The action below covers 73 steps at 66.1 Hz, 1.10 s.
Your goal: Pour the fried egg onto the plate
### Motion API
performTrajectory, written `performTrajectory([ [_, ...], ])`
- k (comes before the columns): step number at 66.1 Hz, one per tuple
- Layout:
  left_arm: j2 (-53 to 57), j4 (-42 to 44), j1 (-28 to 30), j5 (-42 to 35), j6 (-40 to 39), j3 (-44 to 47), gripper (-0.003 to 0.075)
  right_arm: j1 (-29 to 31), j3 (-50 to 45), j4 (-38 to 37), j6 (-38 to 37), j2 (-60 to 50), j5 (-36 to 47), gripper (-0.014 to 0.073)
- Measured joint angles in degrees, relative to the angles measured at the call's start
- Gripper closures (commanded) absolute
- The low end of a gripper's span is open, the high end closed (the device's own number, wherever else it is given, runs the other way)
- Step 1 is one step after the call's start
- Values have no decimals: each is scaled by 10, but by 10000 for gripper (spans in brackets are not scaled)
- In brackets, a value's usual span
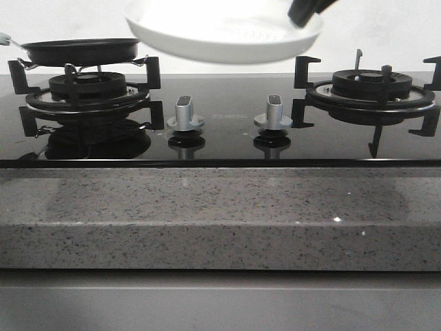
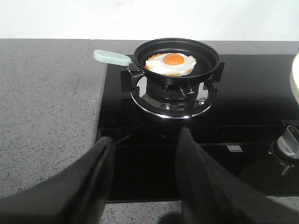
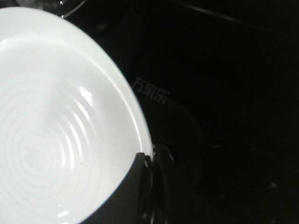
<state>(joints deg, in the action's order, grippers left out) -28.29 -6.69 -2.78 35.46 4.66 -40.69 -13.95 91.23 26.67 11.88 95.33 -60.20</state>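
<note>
The fried egg, white with an orange yolk, lies flat in the black pan. The pan stands on the left burner with its pale green handle pointing outward. My left gripper is open over the hob's near edge, well short of the pan, and does not show in the front view. The white plate is held in the air above the middle of the hob, beside the pan. My right gripper is shut on its rim, one finger lying over the inside edge.
Two silver knobs stand at the hob's middle. The right burner has raised black pan supports. A grey speckled stone counter runs along the front and beside the hob.
</note>
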Motion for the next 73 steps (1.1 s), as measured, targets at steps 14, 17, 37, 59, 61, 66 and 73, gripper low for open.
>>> performTrajectory([
  [14, 0, 0, 0, 0, 0, 0, 409, -12, -106, 14, -1, -51, 54, 662],
  [17, 0, 0, 0, 0, 0, 0, 409, -12, -116, 14, -1, -51, 63, 662],
  [37, 0, 0, 0, 0, 0, 0, 409, -12, -142, 14, -1, -41, 120, 662],
  [59, 0, 0, 0, 0, 0, 0, 409, -12, -143, 14, -4, -14, 131, 662],
  [61, 0, 0, 0, 0, 0, 0, 409, -12, -143, 14, -4, -13, 131, 662],
  [66, 0, 0, 0, 0, 0, 0, 409, -12, -143, 14, -4, -13, 131, 662],
  [73, 0, 0, 0, 0, 0, 0, 409, -12, -143, 14, -4, -13, 131, 662],
])
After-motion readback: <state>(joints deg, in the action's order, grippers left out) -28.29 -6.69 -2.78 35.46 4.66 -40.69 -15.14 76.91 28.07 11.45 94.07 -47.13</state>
